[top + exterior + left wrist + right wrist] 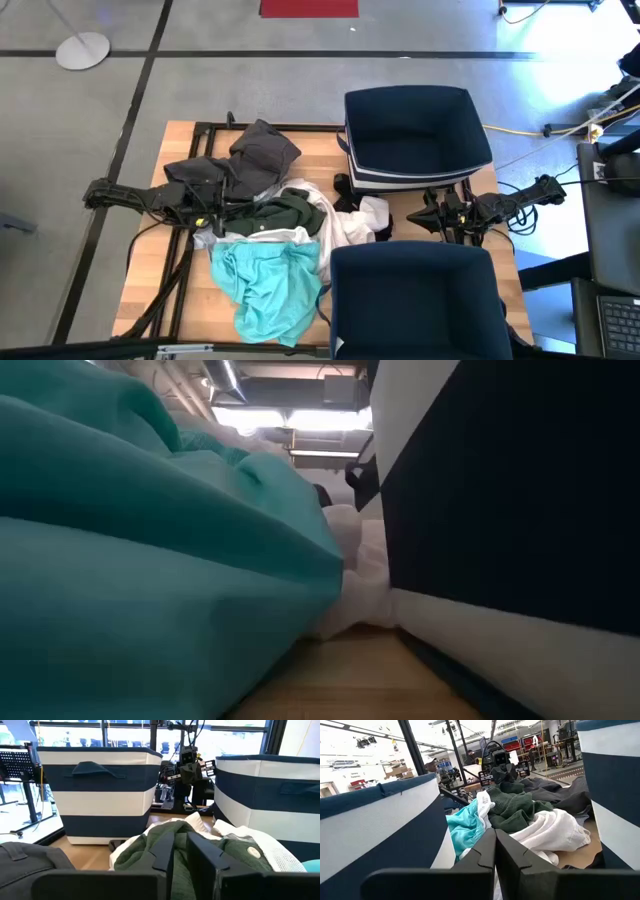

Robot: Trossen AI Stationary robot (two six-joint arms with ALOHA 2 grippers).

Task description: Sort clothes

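Note:
A pile of clothes lies in the middle of the wooden table: a dark grey garment at the far side, a dark green one, a white one, a black one and a turquoise one at the near side. My left gripper reaches in from the table's left and is slightly open over the dark green garment. My right gripper hangs shut between the two bins, right of the pile, holding nothing. My left gripper has none of the dark green garment's cloth between its two fingers. The fingers come nearly level from the table's left. The garment lies slack on the pile.
Two navy-and-white fabric bins stand on the table's right half, one at the far side and one at the near edge, with a narrow gap between them. A black frame and cables lie along the table's left part.

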